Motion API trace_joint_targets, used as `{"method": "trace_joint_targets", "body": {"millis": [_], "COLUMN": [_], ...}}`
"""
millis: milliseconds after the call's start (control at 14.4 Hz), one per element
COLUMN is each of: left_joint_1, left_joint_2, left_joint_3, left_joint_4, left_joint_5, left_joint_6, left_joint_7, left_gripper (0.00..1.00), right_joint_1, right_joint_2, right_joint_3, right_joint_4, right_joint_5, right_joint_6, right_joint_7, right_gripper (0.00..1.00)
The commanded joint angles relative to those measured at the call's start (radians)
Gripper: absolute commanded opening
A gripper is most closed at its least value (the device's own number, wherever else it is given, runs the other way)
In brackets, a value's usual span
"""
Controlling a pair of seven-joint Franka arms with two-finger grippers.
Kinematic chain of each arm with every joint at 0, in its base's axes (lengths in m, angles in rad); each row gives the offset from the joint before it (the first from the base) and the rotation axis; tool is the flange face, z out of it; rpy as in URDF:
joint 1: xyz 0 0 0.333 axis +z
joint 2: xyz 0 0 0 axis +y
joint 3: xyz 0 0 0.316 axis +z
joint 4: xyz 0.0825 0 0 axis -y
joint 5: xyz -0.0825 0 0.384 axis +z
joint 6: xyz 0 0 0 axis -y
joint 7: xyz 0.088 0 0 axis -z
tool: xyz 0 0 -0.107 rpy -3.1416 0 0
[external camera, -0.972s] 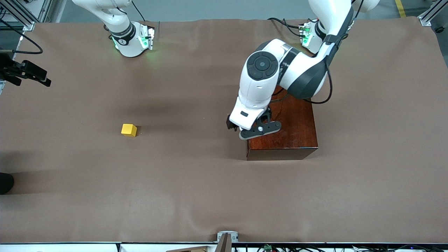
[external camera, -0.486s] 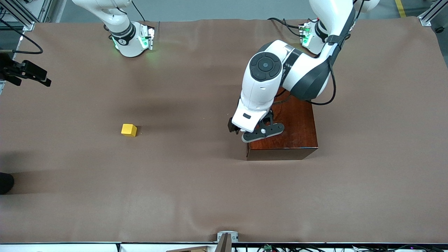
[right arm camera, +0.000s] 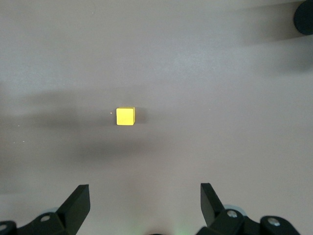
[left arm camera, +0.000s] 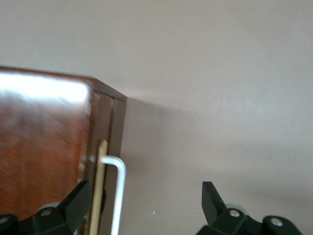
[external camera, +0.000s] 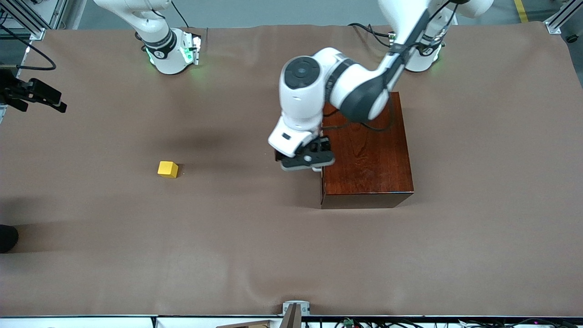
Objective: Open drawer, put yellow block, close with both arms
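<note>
The glossy dark mahogany box [external camera: 369, 150] stands toward the left arm's end of the table. Its drawer front [external camera: 322, 193] faces the right arm's end and looks pushed in. In the left wrist view the white U-shaped handle [left arm camera: 117, 196] shows beside the box top [left arm camera: 44, 147], with a thin pale strip next to it. My left gripper [external camera: 301, 160] hangs open in front of the drawer [left arm camera: 145, 188], with the handle between its fingers, close to one of them. The yellow block [external camera: 168, 169] lies on the cloth toward the right arm's end. My right gripper [right arm camera: 145, 196] is open, high over the block [right arm camera: 125, 116].
A brown cloth [external camera: 255, 255] covers the table. My black right gripper [external camera: 34, 93] juts in at the right arm's end. A dark round object [external camera: 7, 238] sits at that end's edge, nearer the front camera, and shows in the right wrist view [right arm camera: 304, 15].
My left arm has swung off the box top toward the right arm's end, and its gripper now hangs in front of the drawer. The block and box have not moved.
</note>
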Motion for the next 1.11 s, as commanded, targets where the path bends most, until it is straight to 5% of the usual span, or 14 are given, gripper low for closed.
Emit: {"method": "trace_joint_targets", "body": {"millis": [0, 208, 1041], "left_joint_1": [-0.082, -0.182, -0.186], "left_joint_2": [0.052, 0.079, 0.144], "left_joint_3": [0.063, 0.139, 0.128], "left_joint_4": [0.025, 0.022, 0.016], "left_joint_5": [0.031, 0.032, 0.026], "left_joint_6": [0.002, -0.002, -0.143], "left_joint_7": [-0.017, -0.011, 0.049], "left_gripper": [1.00, 1.00, 1.00], "right_joint_1": [0.000, 0.000, 0.002], "right_joint_2": [-0.002, -0.002, -0.001], "right_joint_3": [0.000, 0.000, 0.000], "right_joint_4": [0.004, 0.004, 0.004], "right_joint_5": [-0.001, -0.002, -0.001], "right_joint_6": [-0.007, -0.009, -0.007], "right_joint_7": [-0.009, -0.009, -0.009], "right_gripper": [1.00, 1.00, 1.00]}}
